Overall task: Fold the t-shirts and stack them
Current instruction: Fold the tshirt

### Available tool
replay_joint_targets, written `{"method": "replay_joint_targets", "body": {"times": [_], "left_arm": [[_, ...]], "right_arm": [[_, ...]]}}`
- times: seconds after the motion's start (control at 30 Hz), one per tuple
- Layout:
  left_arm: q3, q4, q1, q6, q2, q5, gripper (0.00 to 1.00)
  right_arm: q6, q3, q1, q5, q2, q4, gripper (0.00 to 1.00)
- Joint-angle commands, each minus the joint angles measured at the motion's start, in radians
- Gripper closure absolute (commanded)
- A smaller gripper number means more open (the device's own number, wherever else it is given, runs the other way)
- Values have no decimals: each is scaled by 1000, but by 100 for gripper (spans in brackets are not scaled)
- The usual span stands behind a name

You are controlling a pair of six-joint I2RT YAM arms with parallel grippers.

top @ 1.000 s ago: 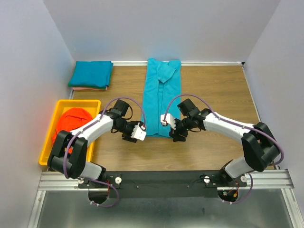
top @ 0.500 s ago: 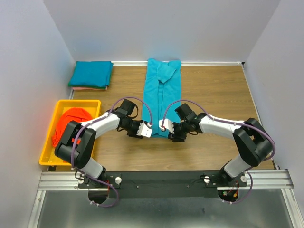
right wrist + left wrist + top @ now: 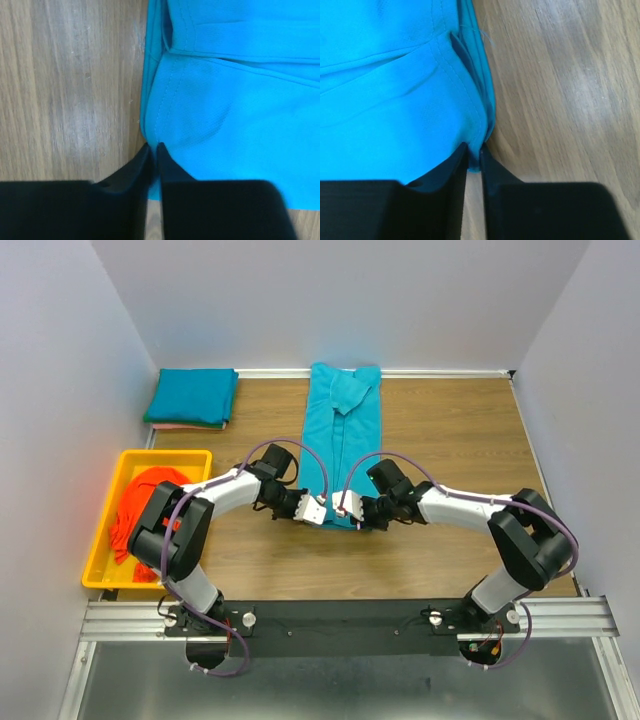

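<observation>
Gripping is in hand at the near hem. The left gripper (image 3: 474,150) has its jaws clenched on the near left corner of the long teal-blue cloth t-shirt (image 3: 343,440), with hem cloth showing between them. The right gripper (image 3: 152,147) is clenched likewise on the near right corner. The garment lies flat on the wooden desk (image 3: 460,440), already narrowed to a lengthwise strip reaching the far edge. To the left, a crumpled orange-red cloth t-shirt (image 3: 150,498) waits in the yellow plastic tray (image 3: 98,545). At the far left corner sits a folded teal-blue t-shirt pile (image 3: 192,395). Assessment: the crosswise fold is about to begin. The next move calls for both corners to rise together, level, and travel toward the collar end without shedding the layers.
</observation>
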Motion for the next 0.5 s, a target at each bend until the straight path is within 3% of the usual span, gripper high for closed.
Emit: {"method": "replay_joint_targets", "body": {"times": [0.0, 0.1, 0.33, 0.47], "left_arm": [[10, -54, -6, 16, 44, -69, 85], [15, -71, -8, 22, 21, -58, 100], [61, -171, -12, 42, -46, 8, 100], [65, -333, -35, 119, -98, 51, 100]], "right_arm": [[-16, -64, 6, 144, 56, -65, 91], [6, -60, 6, 148, 22, -67, 99], [58, -25, 7, 83, -123, -185, 99], [111, -40, 55, 29, -228, -260, 99]]}}
